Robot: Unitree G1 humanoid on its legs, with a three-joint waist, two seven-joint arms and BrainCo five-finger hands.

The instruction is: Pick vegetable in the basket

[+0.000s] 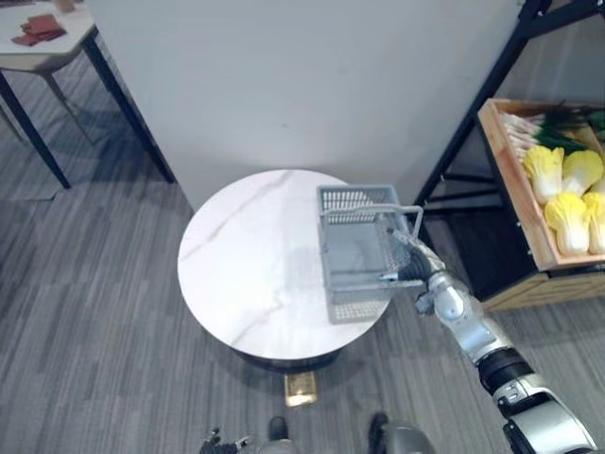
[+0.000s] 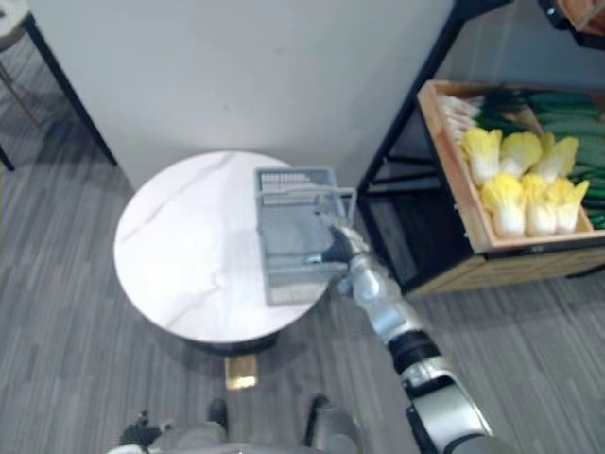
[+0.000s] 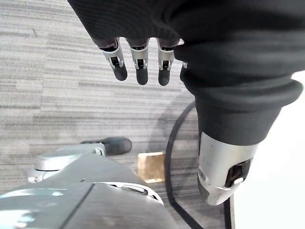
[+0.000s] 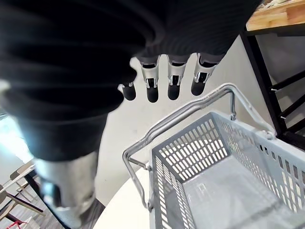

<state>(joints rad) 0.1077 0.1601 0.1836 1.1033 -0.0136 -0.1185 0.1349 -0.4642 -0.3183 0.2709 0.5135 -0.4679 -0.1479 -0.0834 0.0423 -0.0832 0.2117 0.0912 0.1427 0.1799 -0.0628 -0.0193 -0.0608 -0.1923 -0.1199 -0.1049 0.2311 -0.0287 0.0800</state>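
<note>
Yellow-and-white cabbages [image 1: 567, 194] lie side by side in a wooden crate [image 1: 510, 175] on a black shelf frame [image 1: 483, 95] to the robot's right, with long green-leaved stalks [image 2: 558, 109] with white ends behind them in the same crate; they are well apart from the basket and neither hand touches them. Nearer the robot, a grey plastic basket [image 1: 354, 199] with slotted walls stands on the right part of a round white marble-look table [image 1: 246, 255], close to its edge, its bent wire handle [image 4: 190, 112] raised above the rim. The right hand [image 1: 408, 263] is at the basket's right side, just beside that handle; in its wrist view its fingers [image 4: 174, 81] hang straight and slightly apart over the handle, curled round nothing, and whether they touch the wire cannot be told. The left hand [image 3: 138, 62] hangs low by the robot's side over the grey striped carpet [image 1: 95, 312], fingers straight, spread a little and holding nothing. A small yellowish block [image 1: 301, 388] sits on the floor at the table's near foot, a white panel [image 1: 284, 76] rises behind the table, and a second table [image 1: 57, 52] at the far left carries some reddish-brown pieces [image 1: 38, 28]
</note>
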